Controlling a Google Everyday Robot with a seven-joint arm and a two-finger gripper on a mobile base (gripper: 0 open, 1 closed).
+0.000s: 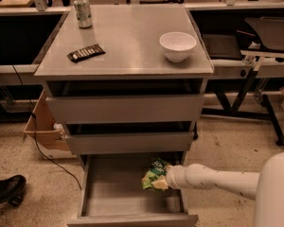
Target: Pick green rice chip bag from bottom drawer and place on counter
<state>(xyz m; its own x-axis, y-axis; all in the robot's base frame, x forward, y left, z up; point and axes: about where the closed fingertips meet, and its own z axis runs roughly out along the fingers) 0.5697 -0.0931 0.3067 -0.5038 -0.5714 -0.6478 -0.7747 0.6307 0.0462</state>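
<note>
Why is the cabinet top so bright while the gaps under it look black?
Camera view: overhead light leaves a pale sheen on the counter near the white bowl; the overhanging top shades the gaps above the upper drawers; the floor of the bottom drawer is dim, yet the green rice chip bag stands out, the gripper at its right edge.

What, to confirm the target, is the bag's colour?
Bright green, camera view; the gripper is at the bag in the drawer.

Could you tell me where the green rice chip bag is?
The green rice chip bag is low and right of centre in the camera view, at the right side of the open bottom drawer, against the gripper.
</note>
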